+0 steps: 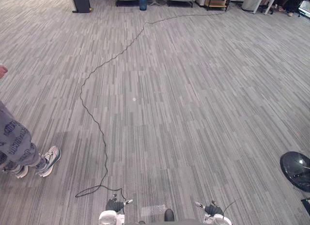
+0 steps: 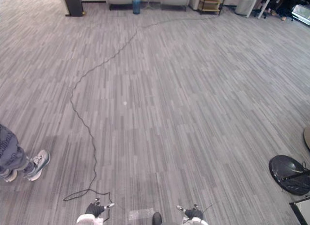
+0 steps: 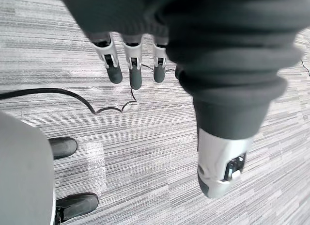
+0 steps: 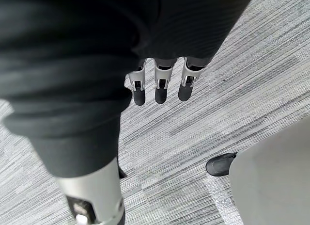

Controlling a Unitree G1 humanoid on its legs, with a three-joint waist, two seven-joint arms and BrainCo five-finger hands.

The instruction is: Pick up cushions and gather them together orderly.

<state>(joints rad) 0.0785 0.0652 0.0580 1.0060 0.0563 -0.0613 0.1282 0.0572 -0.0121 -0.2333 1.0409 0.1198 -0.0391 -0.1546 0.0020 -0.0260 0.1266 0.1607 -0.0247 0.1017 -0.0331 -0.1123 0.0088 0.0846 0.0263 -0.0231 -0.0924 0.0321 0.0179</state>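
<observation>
The left hand (image 3: 134, 72) hangs low over the grey carpet (image 1: 193, 99), fingers straight and loose, nothing in them. The right hand (image 4: 162, 89) is the same: fingers relaxed, empty, pointing at the floor. A person's sneakers (image 1: 48, 161) stand off to the left, and a black round base (image 1: 296, 169) sits at the right edge. Far back, there's a black bin (image 1: 80, 2).
</observation>
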